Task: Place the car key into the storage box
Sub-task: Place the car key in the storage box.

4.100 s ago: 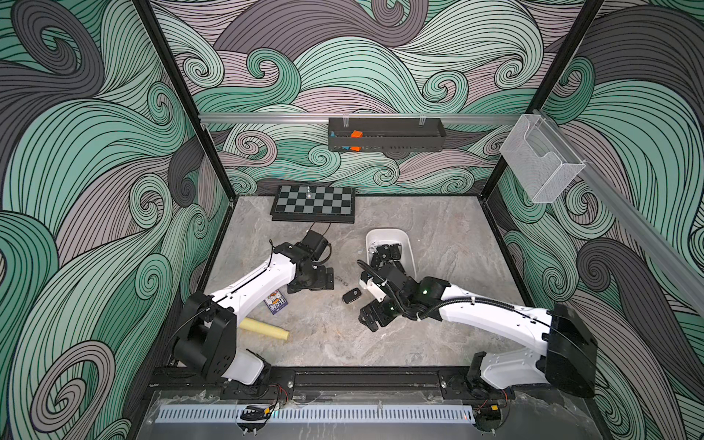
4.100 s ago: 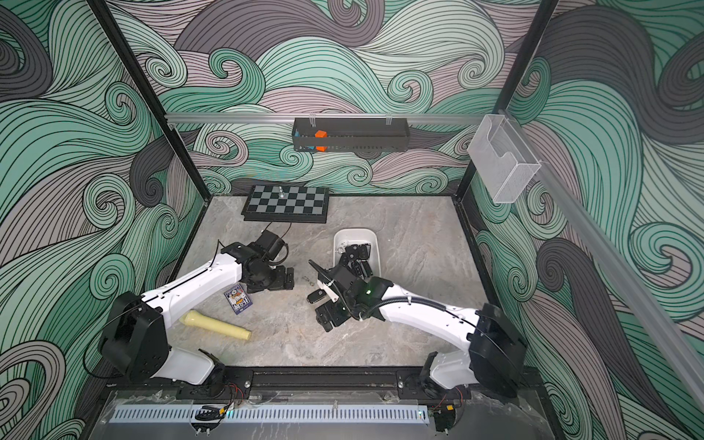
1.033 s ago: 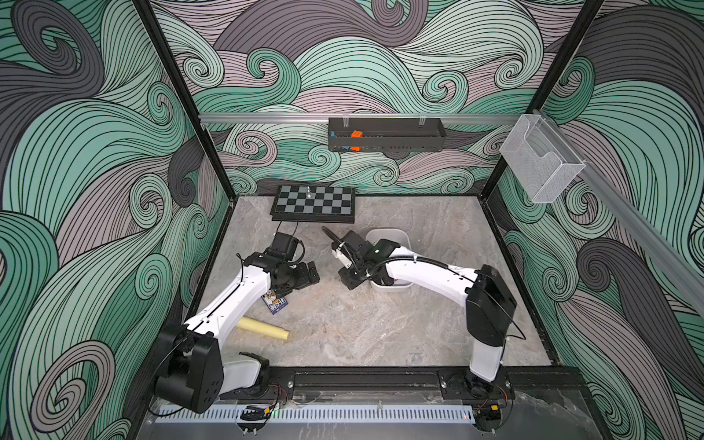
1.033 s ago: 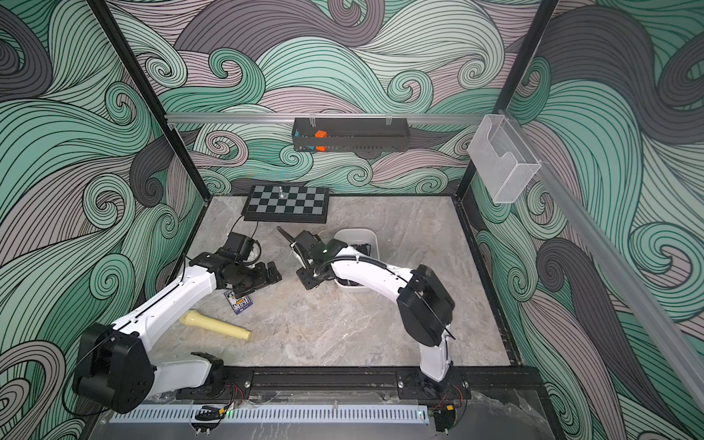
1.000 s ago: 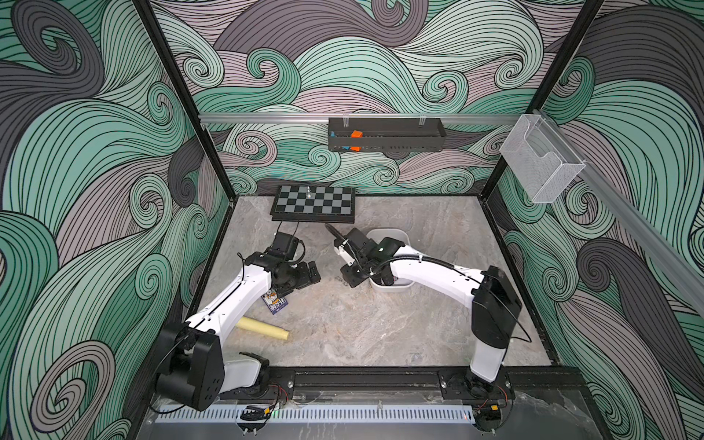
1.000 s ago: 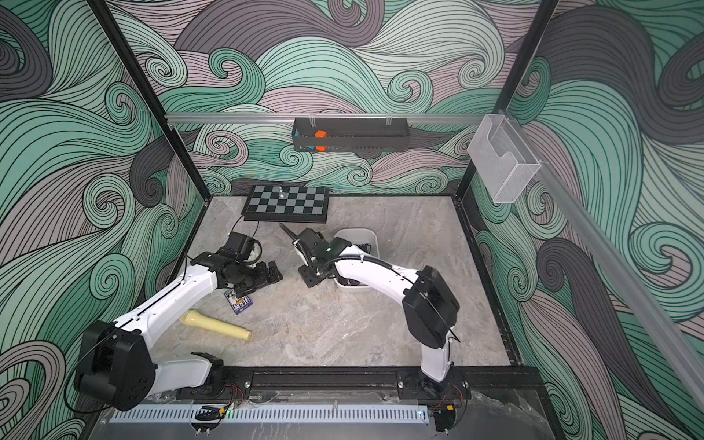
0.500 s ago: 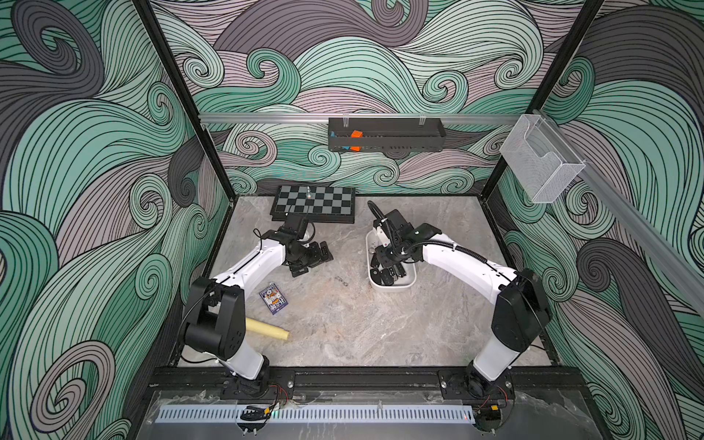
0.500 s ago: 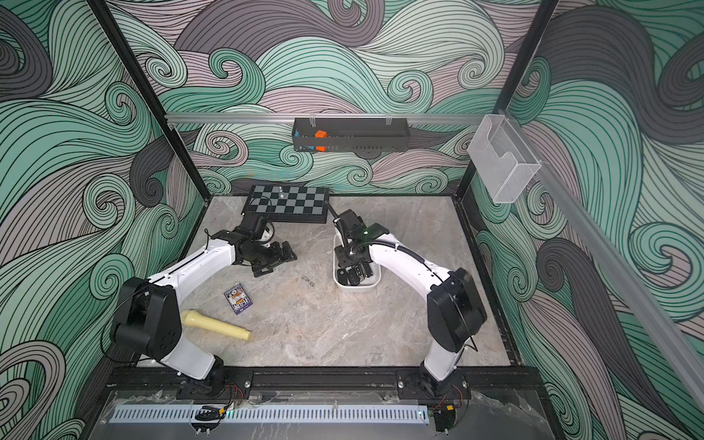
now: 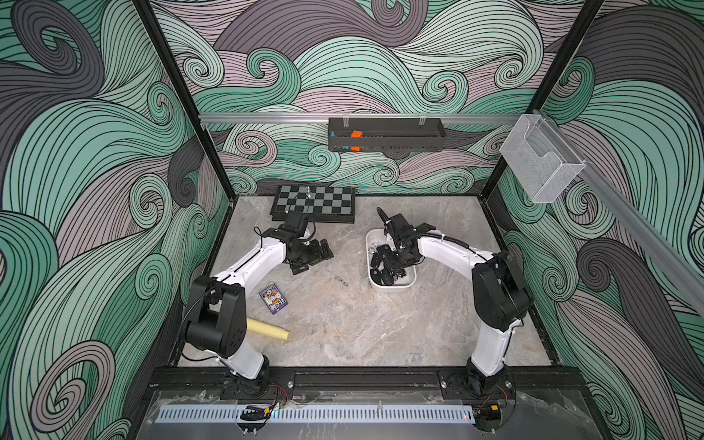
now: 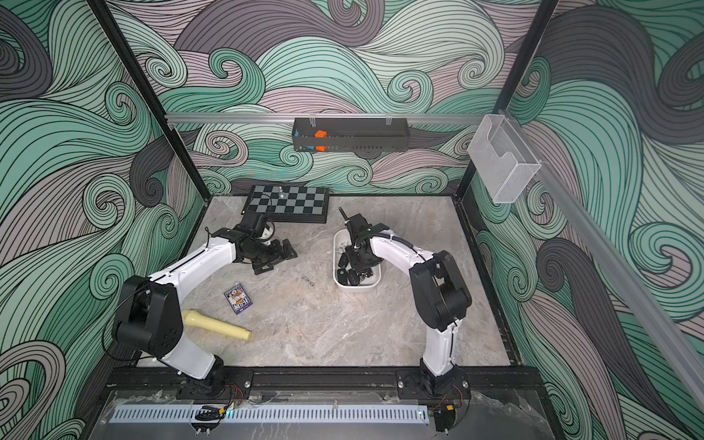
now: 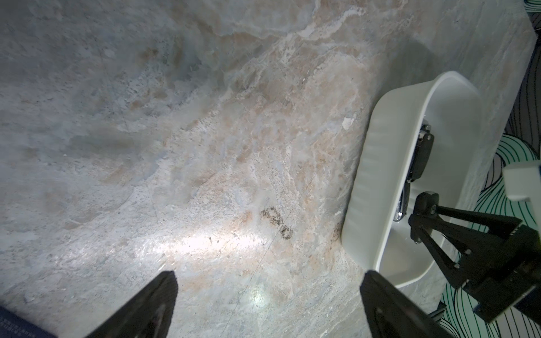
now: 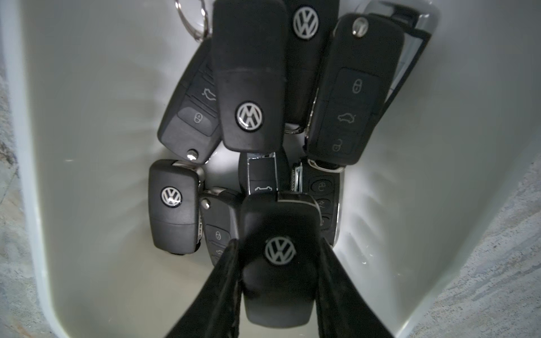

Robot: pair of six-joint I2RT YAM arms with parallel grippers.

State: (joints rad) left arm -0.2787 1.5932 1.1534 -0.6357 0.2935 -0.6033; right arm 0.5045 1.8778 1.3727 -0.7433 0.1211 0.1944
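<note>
Right wrist: car key (image 12: 279, 257) between jaws

VW logo: car key (image 12: 279, 251), other fobs (image 12: 249, 115).

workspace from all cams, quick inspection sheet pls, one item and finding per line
surface: marble-look tabletop, no spills seen
job's things: white storage box holds a pile of black key fobs; car key held inside it above the pile
clutter: card pack, yellowish tube, chessboard with one small piece
grippers: right gripper shut on the car key; left gripper open, empty, over bare table beside the box
cables: black cable along the right forearm; thin loop at the left wrist
surroundings: wave-pattern walls; black tray with orange block, clear mesh basket on rails
</note>
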